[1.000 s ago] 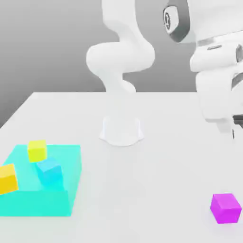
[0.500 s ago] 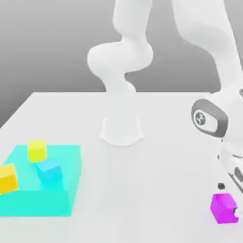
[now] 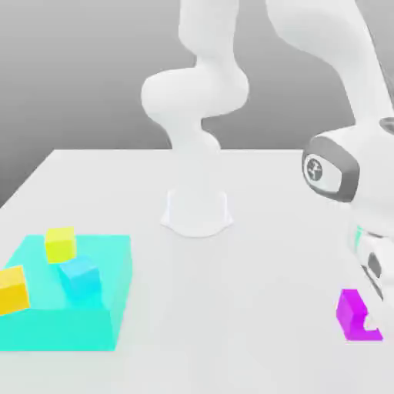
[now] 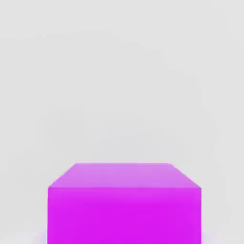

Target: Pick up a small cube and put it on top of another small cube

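Fingers point(image 3: 372, 323): closed up on the purple cube, pinching it, one tip showing against its side
Purple cube point(image 3: 351, 314): near part of the scene, exterior view's right; can't really tell if it's off the counter point(image 3: 231, 308)
Arm point(image 3: 338, 54): bent over and reaching down to the exterior view's right
Green block point(image 3: 58, 329): over on the exterior view's left, wide and flat
Yellow cube point(image 3: 60, 245): on the block, farther back than the blue cube point(image 3: 81, 277)
Orange cube point(image 3: 12, 291): left of the blue one, slightly tilted
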